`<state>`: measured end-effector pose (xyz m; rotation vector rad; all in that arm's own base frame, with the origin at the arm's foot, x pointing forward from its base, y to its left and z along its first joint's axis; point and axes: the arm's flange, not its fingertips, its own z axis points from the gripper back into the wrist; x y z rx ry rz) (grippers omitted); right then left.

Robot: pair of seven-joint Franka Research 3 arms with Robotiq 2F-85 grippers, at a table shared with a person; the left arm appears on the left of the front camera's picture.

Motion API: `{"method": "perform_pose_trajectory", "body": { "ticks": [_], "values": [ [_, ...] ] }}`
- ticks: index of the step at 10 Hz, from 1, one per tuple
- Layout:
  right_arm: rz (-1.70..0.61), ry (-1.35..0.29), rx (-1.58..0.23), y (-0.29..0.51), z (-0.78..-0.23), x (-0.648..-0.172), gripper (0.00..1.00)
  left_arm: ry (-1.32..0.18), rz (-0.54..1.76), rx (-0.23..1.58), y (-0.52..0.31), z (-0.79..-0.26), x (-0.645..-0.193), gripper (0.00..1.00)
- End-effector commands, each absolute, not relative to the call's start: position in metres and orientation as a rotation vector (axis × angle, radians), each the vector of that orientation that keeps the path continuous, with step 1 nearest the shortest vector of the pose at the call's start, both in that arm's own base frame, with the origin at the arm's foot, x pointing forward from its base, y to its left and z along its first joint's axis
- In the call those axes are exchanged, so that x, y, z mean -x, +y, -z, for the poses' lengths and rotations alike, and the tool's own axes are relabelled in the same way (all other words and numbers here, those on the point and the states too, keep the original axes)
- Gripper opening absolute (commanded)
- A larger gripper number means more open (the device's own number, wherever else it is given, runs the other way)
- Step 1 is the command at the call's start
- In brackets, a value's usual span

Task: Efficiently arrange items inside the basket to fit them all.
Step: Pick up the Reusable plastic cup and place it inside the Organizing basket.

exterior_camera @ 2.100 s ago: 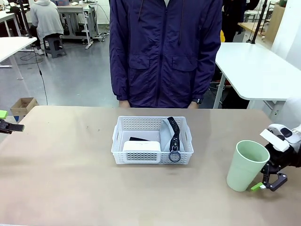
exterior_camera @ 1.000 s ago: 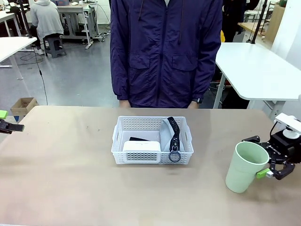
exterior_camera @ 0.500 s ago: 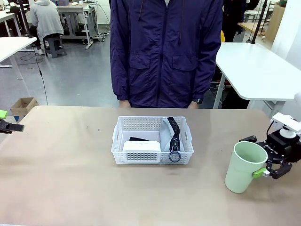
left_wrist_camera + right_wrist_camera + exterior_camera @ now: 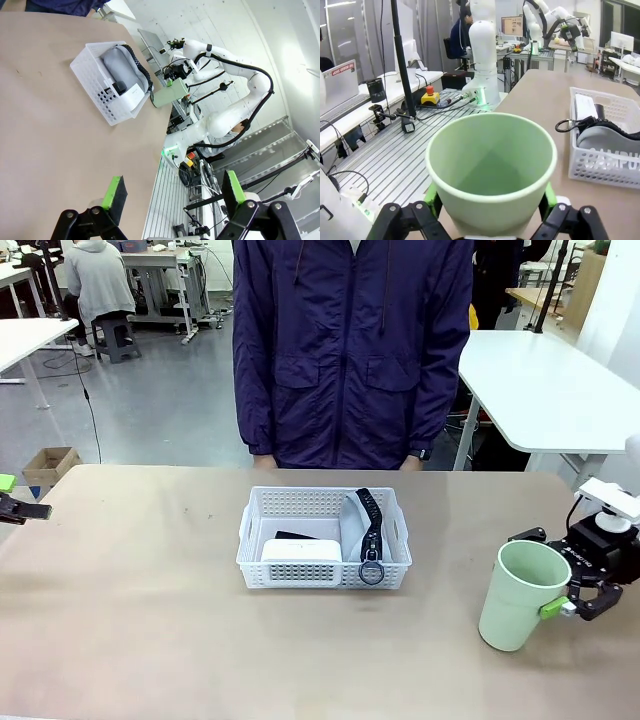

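Observation:
The pale green cup (image 4: 520, 596) stands upright on the table at the right. My right gripper (image 4: 546, 574) reaches around its upper half from the right. In the right wrist view its green pads (image 4: 433, 196) press both sides of the cup (image 4: 492, 170), so it is shut on it. The white basket (image 4: 325, 502) sits mid-table and holds a grey soft case (image 4: 351, 532) with a black strap, a white box (image 4: 300, 550) and a black stapler (image 4: 292, 536) behind it. My left gripper (image 4: 172, 192) stands open and empty over bare table at the far left (image 4: 22, 509).
A person in a dark blue jacket stands at the far edge, right behind the basket, hands partly in sight. Bare tabletop lies between cup and basket. The table's right edge is close behind my right gripper.
My right gripper rose from low beside the cup's base to its upper half and came around it. The cup slid slightly left. My left arm stayed still.

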<state>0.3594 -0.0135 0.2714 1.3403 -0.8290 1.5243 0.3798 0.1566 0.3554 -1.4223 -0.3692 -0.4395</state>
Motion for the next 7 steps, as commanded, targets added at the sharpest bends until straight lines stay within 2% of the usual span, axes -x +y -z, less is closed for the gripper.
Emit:
{"method": "perform_pose_trajectory", "body": {
  "ticks": [1,2,3,4,5,7],
  "values": [
    [-1.527,-0.895,-1.388,-0.042,-0.232,-0.327,0.33,-0.363,0.435,1.417,0.154,-0.357,-0.378,1.00],
    [-1.421,-0.935,-1.489,-0.043,-0.259,-0.321,0.00,-0.363,0.435,1.417,0.154,-0.357,-0.378,1.00],
    [-1.304,-0.992,-1.390,-0.036,-0.287,-0.312,0.84,-0.363,0.435,1.417,0.154,-0.357,-0.378,1.00],
    [-1.009,-1.102,-1.306,-0.022,-0.311,-0.306,0.84,-0.363,0.435,1.417,0.154,-0.357,-0.378,1.00],
    [-0.948,-1.210,-1.211,-0.017,-0.323,-0.298,0.84,-0.363,0.435,1.417,0.154,-0.357,-0.378,1.00],
    [-0.996,-1.339,-1.124,-0.011,-0.331,-0.281,0.84,-0.363,0.435,1.417,0.154,-0.357,-0.378,1.00]
  ]
}}
